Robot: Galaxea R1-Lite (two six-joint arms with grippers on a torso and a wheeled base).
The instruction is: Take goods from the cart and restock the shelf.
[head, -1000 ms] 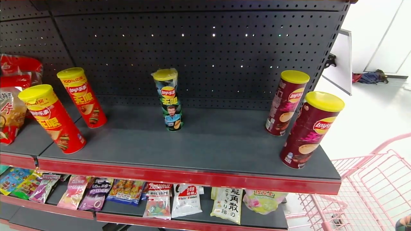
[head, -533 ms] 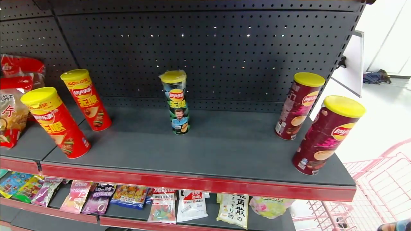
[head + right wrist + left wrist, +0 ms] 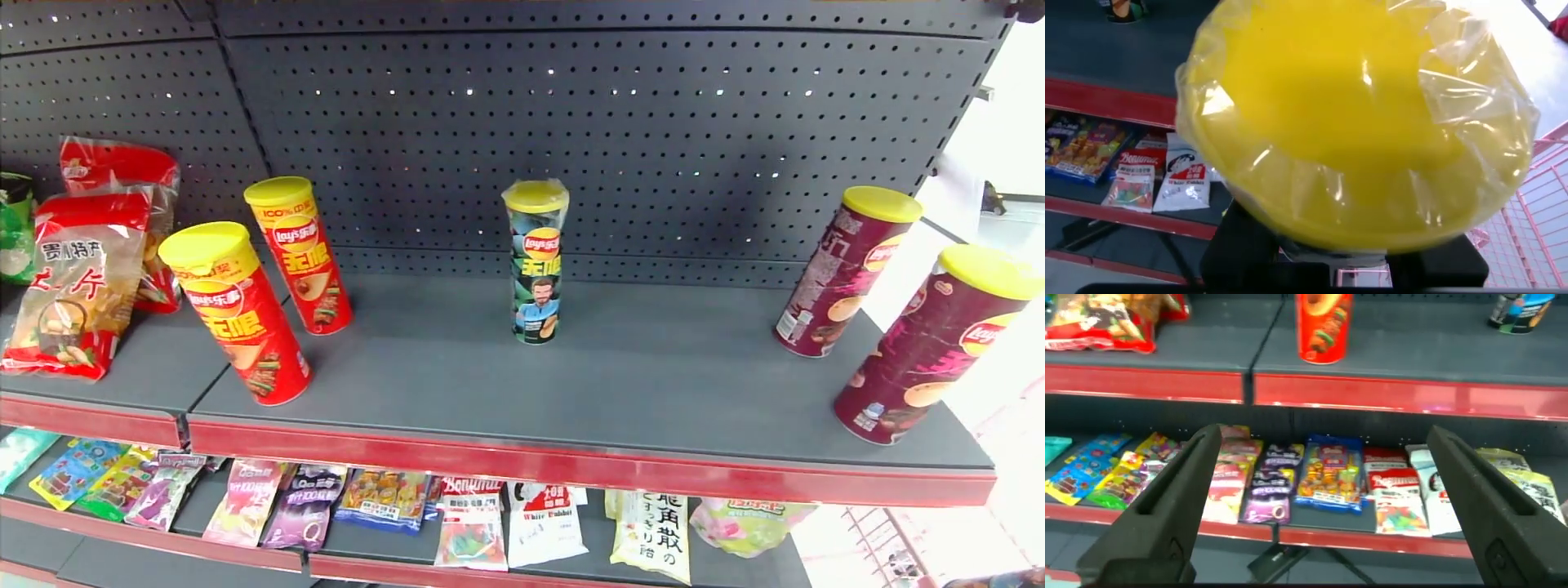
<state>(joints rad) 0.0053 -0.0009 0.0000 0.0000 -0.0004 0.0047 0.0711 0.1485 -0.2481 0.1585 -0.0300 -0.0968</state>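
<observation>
Head camera has shifted toward robot's left over last second. Goods on shelf are themselves unmoved, so robot is likely lining up a placement. Cart lies just beside right gripper, which clasps yellow-lidded chip can, with shelf ahead beyond it. Widest bare board lies between middle can and maroon can. Red front lip needs clearing. Left gripper is spread wide and empty, snack bags ahead.
</observation>
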